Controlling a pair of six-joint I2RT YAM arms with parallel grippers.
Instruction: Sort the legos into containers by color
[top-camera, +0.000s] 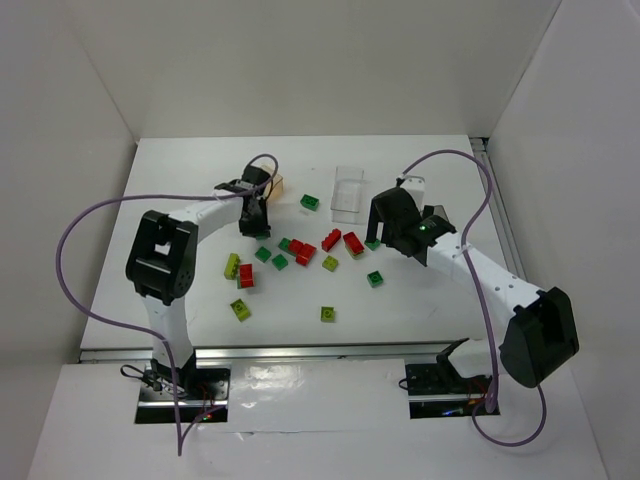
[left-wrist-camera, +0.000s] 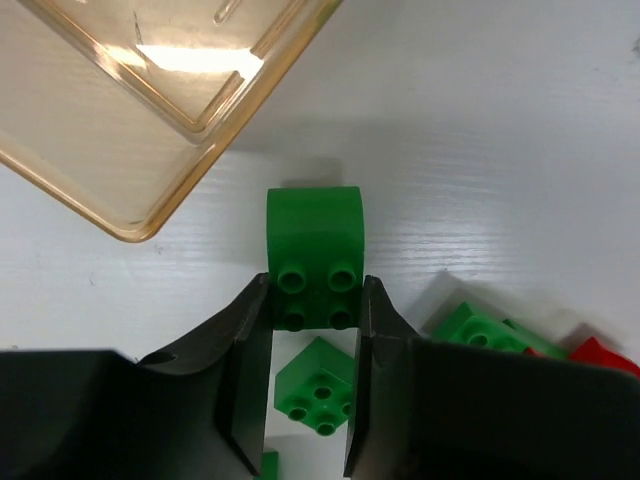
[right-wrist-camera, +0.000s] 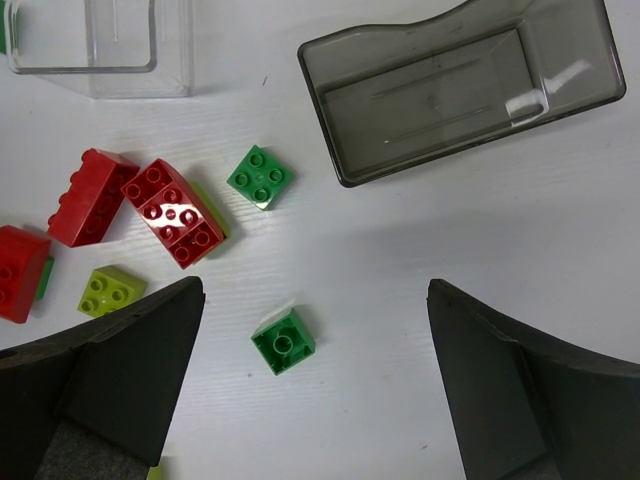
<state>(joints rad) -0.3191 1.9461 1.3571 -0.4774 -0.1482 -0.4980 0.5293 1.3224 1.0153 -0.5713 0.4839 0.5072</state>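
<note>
My left gripper (top-camera: 256, 214) (left-wrist-camera: 315, 295) is shut on a dark green brick (left-wrist-camera: 315, 250) and holds it beside the corner of the tan tray (left-wrist-camera: 150, 100) (top-camera: 277, 184). Another green brick (left-wrist-camera: 318, 385) lies below the jaws. My right gripper (top-camera: 384, 230) (right-wrist-camera: 315, 380) is open and empty above the table. An upside-down green brick (right-wrist-camera: 283, 341) (top-camera: 375, 279) lies between its fingers. The smoky grey tray (right-wrist-camera: 460, 85) and the clear tray (right-wrist-camera: 100, 50) (top-camera: 348, 190) lie beyond it. Red bricks (right-wrist-camera: 175, 212) (top-camera: 353, 243), a green brick (right-wrist-camera: 260, 177) and a yellow-green brick (right-wrist-camera: 112, 290) lie to its left.
Several more loose bricks lie mid-table: red (top-camera: 300, 250) (top-camera: 246, 276), green (top-camera: 310, 202) (top-camera: 263, 254), yellow-green (top-camera: 232, 266) (top-camera: 240, 309) (top-camera: 327, 314). White walls close in the table on the left, back and right. A purple cable loops off each arm.
</note>
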